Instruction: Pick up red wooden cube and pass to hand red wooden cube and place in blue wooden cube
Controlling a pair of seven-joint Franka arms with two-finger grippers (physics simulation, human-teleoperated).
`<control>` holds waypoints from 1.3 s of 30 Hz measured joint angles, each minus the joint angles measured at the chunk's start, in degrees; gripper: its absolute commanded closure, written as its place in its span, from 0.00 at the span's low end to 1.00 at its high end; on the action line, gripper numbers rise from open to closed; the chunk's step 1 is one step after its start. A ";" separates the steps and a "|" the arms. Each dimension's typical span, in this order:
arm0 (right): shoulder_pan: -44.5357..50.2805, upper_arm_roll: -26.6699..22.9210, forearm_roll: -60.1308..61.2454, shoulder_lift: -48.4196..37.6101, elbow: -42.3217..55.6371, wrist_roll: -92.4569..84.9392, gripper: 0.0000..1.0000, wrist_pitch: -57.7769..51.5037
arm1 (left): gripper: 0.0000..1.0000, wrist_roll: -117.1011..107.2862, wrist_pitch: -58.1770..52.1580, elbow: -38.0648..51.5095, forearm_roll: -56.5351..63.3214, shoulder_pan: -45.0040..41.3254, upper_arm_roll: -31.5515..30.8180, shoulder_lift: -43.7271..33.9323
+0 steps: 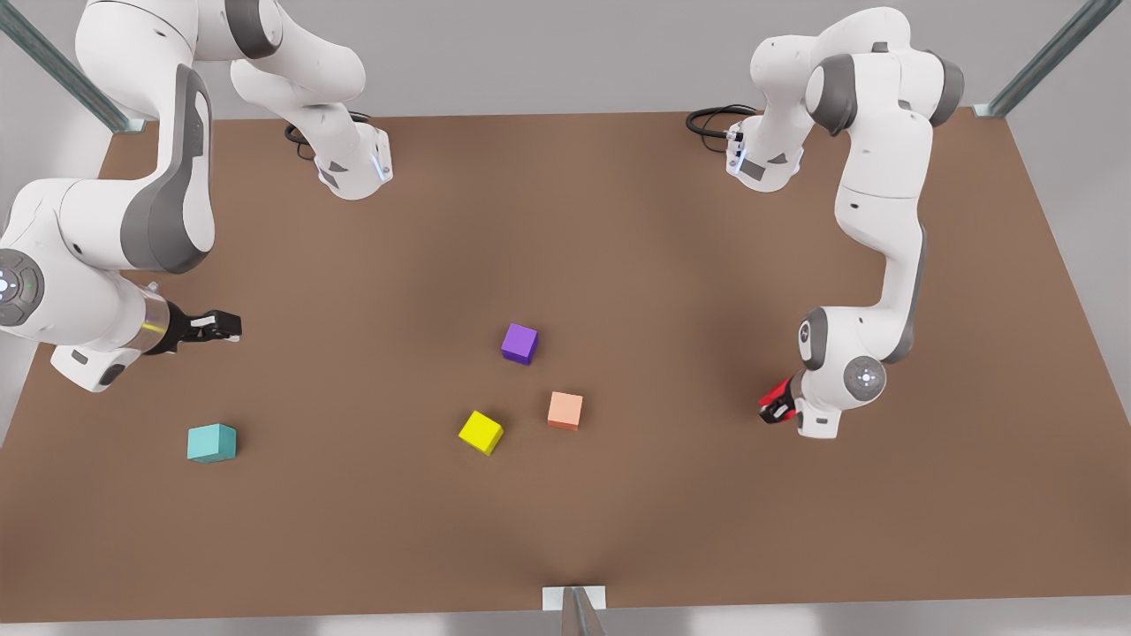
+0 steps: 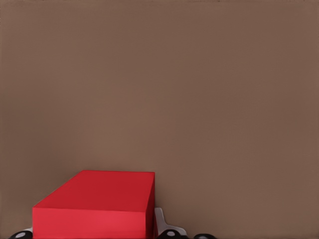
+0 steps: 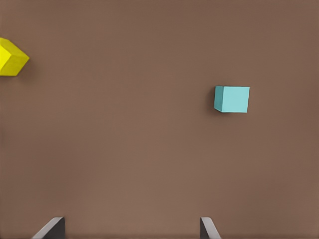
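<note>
Left gripper (image 1: 776, 408): at the front view's right, low over the table, its fingers clamped on the red wooden cube.
Red wooden cube (image 1: 778, 391): held between the left gripper's fingers, tilted, at the tip of that arm; in the left wrist view the cube (image 2: 97, 204) sits right at the gripper with a white finger piece (image 2: 162, 221) against its side and bare table beyond it.
Right gripper (image 1: 225, 325): at the front view's left, pointing toward the middle of the table, holding nothing; in the right wrist view its two fingertips (image 3: 50, 229) stand wide apart with bare table between them.
Blue wooden cube (image 1: 212, 442): teal, resting flat on the table, near the right gripper and nearer the table's front edge than it; in the right wrist view the cube (image 3: 232, 98) lies ahead of the parted fingers, apart from them. It is well apart from the left gripper and the red wooden cube, across the table.
Yellow cube (image 1: 481, 432): on the table between the two grippers, turned at an angle; it also sits at the edge of the right wrist view (image 3: 11, 57), well apart from the blue wooden cube.
Pale orange cube (image 1: 565, 411): just beside the yellow cube, on the side toward the left gripper, not touching it.
Purple cube (image 1: 519, 343): near the yellow and pale orange cubes, farther toward the arm bases.
Table (image 1: 618, 221): brown, flat, carrying all four loose cubes.
</note>
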 measured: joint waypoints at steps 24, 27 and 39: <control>0.03 0.85 60.16 25.17 -4.53 -35.02 0.00 2.40 | 0.46 27.93 -18.10 47.80 -42.36 -6.49 -35.23 26.67; 0.81 0.94 65.97 25.42 -7.46 -46.74 0.00 6.64 | 0.46 33.80 -18.46 47.84 -42.90 -6.48 -35.22 27.18; 6.08 1.16 83.29 21.65 -20.60 -89.80 0.00 15.72 | 0.42 49.58 -17.04 47.75 -46.68 -6.54 -35.58 28.42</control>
